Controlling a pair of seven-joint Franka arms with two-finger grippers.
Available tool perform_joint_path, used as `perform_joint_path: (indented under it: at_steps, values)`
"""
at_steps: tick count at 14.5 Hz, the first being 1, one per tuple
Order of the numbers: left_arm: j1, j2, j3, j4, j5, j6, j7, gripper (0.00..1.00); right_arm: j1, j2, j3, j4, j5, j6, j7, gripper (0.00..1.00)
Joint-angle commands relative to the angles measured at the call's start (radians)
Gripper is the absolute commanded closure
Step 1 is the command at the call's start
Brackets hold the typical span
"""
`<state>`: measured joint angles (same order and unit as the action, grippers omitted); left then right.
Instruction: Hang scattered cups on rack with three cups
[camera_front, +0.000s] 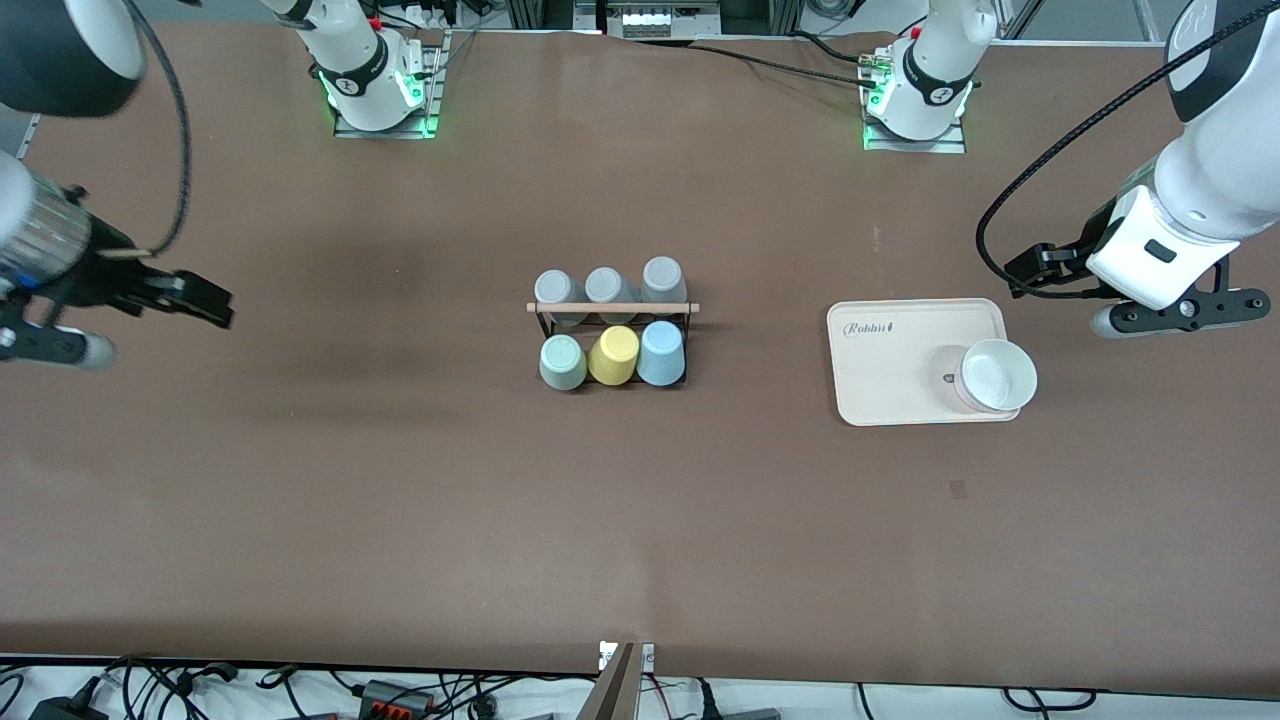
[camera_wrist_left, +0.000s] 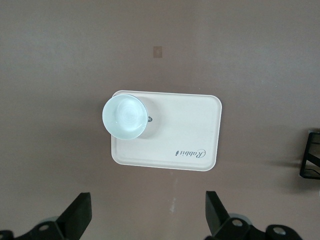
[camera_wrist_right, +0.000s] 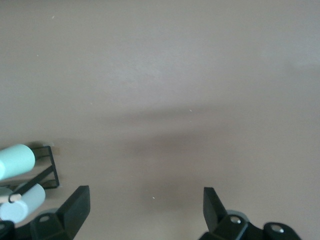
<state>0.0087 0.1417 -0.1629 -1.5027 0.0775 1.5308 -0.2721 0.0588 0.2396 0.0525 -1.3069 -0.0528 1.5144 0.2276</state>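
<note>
Brown desk (camera_front: 400, 480), mostly bare, with the rack (camera_front: 612, 308) at its middle as landmark. Six cups sit on the rack: three grey cups (camera_front: 606, 285) on the row farther from the front camera, and on the nearer row a mint cup (camera_front: 563, 362), a yellow cup (camera_front: 613, 356) and a light blue cup (camera_front: 661, 353). All three task cups look already hung, so the job seems done or nearly so.

Toward the left arm's end from the rack lies a cream tray (camera_front: 900, 345) with a white bowl (camera_front: 995, 377) on it.

Left hand (camera_wrist_left: 147, 220) hovers just off the tray's edge, well apart from the rack, released and holding nothing. Right hand (camera_wrist_right: 145, 215) hangs over bare desk toward the right arm's end, also released and empty.

Risk: any sweep back past the rack could clip the wooden rod and knock cups off their pegs, since they only rest there.
</note>
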Motion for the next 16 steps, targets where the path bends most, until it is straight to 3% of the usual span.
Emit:
perform_joint_path:
  at_steps: [1,5,16]
  values:
    - [0.011,-0.007,-0.006,0.009,-0.005,-0.012,0.017,0.00,-0.036,-0.175,0.018,-0.220,0.004,0.070,-0.036,0.00]
    - [0.011,-0.007,-0.006,0.007,-0.005,-0.008,0.019,0.00,-0.060,-0.316,0.017,-0.385,0.005,0.122,-0.054,0.00]
    - [0.011,-0.007,-0.006,0.009,-0.005,-0.008,0.019,0.00,-0.071,-0.286,0.004,-0.322,0.062,0.087,-0.113,0.00]
